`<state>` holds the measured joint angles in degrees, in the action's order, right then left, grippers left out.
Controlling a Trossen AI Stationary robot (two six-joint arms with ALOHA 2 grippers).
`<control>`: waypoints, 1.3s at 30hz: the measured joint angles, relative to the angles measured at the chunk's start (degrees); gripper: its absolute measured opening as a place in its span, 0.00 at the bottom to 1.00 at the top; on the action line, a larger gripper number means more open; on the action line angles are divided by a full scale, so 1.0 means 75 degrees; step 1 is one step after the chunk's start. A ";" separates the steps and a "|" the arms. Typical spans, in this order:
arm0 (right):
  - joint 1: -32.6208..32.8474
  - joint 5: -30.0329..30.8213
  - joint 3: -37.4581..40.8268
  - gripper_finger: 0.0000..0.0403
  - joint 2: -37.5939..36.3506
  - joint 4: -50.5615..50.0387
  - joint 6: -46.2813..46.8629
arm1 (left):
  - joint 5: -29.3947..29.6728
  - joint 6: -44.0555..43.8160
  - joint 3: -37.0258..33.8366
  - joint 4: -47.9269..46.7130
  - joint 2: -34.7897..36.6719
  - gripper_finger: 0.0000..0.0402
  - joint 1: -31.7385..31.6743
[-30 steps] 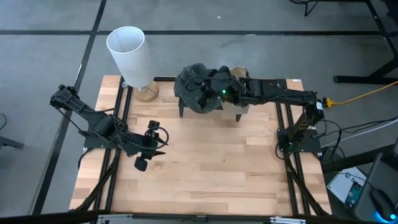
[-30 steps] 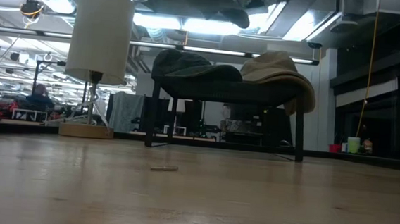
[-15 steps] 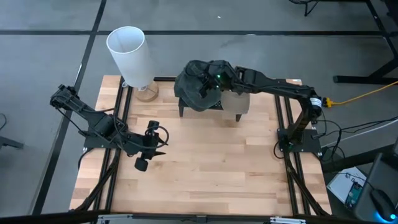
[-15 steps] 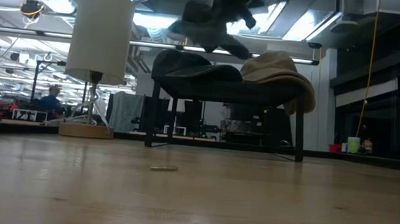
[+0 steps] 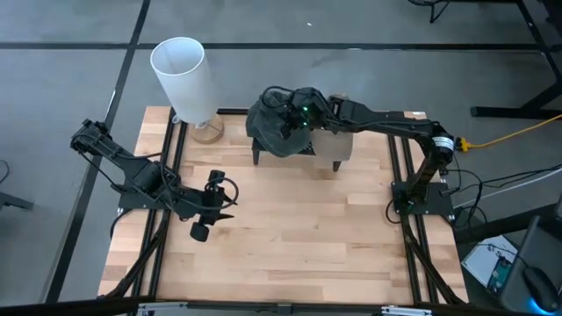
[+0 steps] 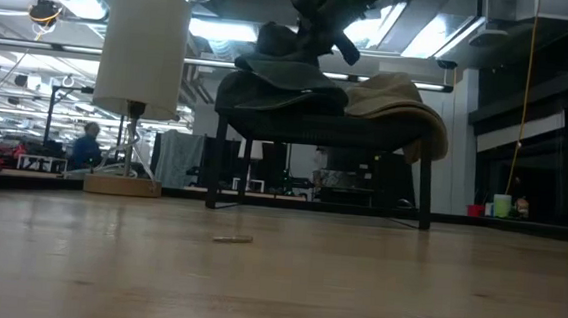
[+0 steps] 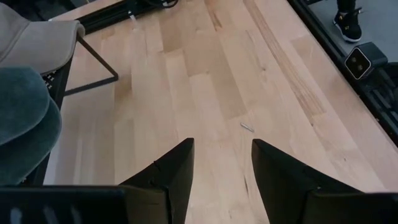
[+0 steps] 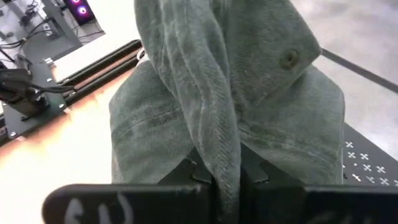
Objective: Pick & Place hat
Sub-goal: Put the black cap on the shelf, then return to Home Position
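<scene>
Risk item: right gripper (image 8: pixel 219 171), jaws pinched on a thin fold of dark green cloth hat (image 5: pixel 279 123) at upper centre; fabric may slip. Left gripper (image 5: pixel 224 198), jaws parted, idles lower left.

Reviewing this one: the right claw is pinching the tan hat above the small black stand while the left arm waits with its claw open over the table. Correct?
Not quite. The right claw is shut on the dark grey-green hat, not the tan hat, which lies untouched on the stand; the right wrist and low views show this. The left claw does wait open over the table.
</scene>
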<state>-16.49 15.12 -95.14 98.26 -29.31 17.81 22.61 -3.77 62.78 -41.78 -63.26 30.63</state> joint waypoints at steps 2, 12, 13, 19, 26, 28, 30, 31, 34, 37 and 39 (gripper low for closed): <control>0.0009 0.0137 0.0000 0.06 0.0000 0.0028 -0.0001 | 0.0000 0.0000 0.0000 -0.0003 0.0000 0.38 0.0000; 0.0011 0.0265 0.0000 0.21 0.0000 0.0262 -0.0028 | 0.0000 0.0003 0.0000 -0.0003 0.0000 0.38 0.0000; 0.0012 0.0249 0.0000 0.25 0.0000 0.0263 -0.0028 | 0.0001 0.0003 0.0000 -0.0003 0.0000 0.38 0.0000; 0.0017 0.0229 0.0000 0.51 0.0000 0.0265 -0.0033 | 0.0003 0.0003 0.0000 -0.0003 0.0000 0.38 0.0000; 0.0017 0.0021 -0.0071 0.84 0.0000 0.0589 -0.0181 | 0.0003 0.0003 0.0000 -0.0003 0.0000 0.37 0.0000; 0.0017 0.0016 -0.0281 0.89 0.0000 0.0543 -0.0234 | 0.0003 0.0003 0.0000 -0.0003 0.0000 0.38 0.0000; 0.0018 0.0025 -0.0570 0.91 -0.0012 0.0441 -0.0396 | 0.0003 0.0003 0.0000 -0.0003 0.0000 0.38 0.0000; 0.0020 0.0032 -0.0733 0.91 -0.0015 0.0311 -0.0440 | 0.0003 0.0003 0.0000 -0.0003 0.0000 0.38 0.0000; 0.0020 0.0034 -0.1099 0.84 -0.0029 0.0028 -0.0462 | 0.0003 0.0003 0.0000 -0.0003 0.0000 0.38 0.0000; 0.0032 0.0034 -0.1185 0.70 -0.0032 -0.0130 -0.0454 | 0.0003 0.0003 0.0000 -0.0003 0.0000 0.38 0.0000; 0.0032 0.0031 -0.1186 0.56 -0.0032 -0.0332 -0.0441 | 0.0003 0.0003 0.0000 -0.0002 0.0000 0.38 0.0000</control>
<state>-16.25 15.35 -104.03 98.02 -31.80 14.50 22.63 -3.75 62.78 -41.80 -63.26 30.63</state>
